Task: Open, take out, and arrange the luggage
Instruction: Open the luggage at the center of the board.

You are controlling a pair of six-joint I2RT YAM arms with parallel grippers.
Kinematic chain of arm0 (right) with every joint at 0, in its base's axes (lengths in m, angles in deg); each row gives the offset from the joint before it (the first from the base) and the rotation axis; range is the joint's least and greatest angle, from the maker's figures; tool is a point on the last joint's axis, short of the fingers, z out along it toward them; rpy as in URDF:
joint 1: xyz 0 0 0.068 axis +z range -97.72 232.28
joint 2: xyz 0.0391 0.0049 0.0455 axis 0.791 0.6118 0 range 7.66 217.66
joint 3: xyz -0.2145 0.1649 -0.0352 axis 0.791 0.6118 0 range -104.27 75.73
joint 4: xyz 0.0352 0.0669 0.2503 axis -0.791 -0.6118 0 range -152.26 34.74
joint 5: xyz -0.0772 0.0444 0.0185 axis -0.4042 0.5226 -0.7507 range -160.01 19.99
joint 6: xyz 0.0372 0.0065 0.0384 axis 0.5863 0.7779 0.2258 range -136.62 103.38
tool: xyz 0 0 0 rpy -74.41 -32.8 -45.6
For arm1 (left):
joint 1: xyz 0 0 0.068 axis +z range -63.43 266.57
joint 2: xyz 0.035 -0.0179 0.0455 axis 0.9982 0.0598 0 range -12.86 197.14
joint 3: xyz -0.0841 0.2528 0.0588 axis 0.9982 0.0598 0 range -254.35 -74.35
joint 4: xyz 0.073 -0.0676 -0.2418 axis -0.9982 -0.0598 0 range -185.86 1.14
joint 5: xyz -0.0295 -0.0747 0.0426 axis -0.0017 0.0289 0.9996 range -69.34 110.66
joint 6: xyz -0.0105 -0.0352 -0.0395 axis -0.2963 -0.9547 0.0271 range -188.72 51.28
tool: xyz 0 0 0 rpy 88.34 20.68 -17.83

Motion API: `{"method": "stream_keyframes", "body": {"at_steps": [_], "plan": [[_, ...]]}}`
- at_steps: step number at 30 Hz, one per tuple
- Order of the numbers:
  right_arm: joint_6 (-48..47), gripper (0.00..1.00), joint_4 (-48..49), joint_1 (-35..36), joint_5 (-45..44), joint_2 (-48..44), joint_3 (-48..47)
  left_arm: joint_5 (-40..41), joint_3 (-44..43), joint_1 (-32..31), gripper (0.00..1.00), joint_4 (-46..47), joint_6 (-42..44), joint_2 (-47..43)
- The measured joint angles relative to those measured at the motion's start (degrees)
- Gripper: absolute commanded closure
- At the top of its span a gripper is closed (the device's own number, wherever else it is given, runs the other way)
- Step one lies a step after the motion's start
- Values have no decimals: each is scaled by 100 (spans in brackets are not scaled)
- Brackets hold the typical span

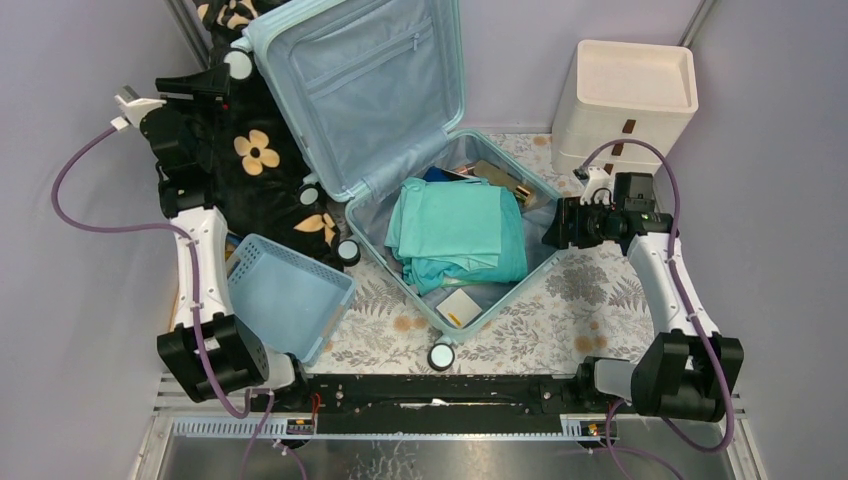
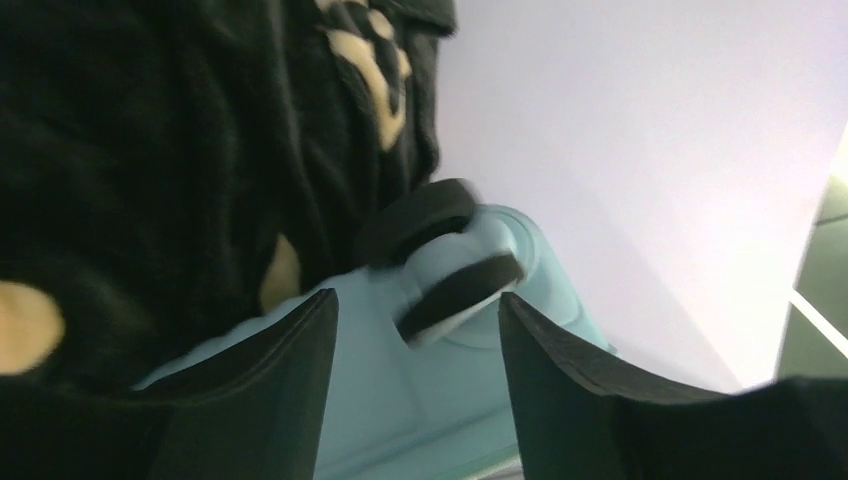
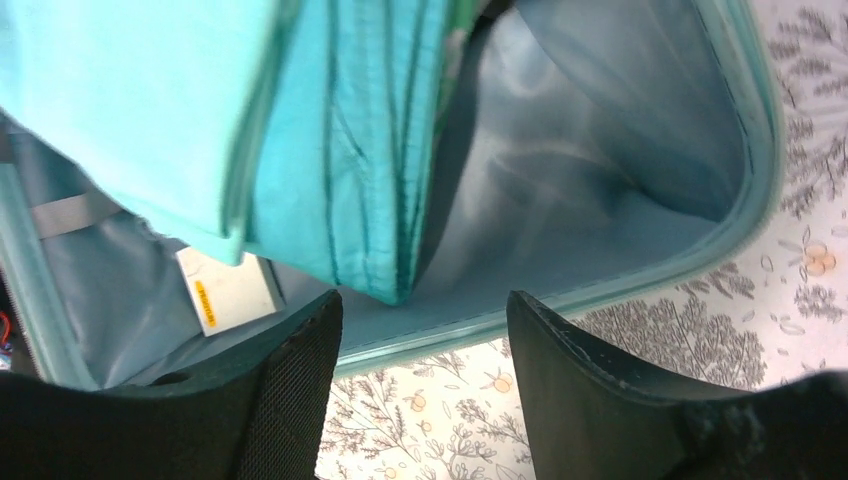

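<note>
You see the luggage [image 1: 370,90] lid up, teal cloth [image 1: 460,235] inside | left gripper [image 2: 417,298]: jaws apart, empty | right gripper [image 3: 425,297]: jaws apart, empty

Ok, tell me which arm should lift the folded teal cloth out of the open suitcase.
Right, probably. The right hand, open, sits at the rim of the aqua hard-shell suitcase beside the folded teal cloth; the left hand is behind the raised lid, at a wheel.
</note>
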Motion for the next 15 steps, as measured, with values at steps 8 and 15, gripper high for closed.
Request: {"method": "stream_keyframes", "body": {"at_steps": [8, 15], "plan": [[-236, 21, -92, 81, 326, -153, -195, 208, 46, 216, 21, -398, 221, -129], [-345, 19, -157, 81, 468, -153, -256, 116, 164, 223, 17, -352, 409, -568]]}}
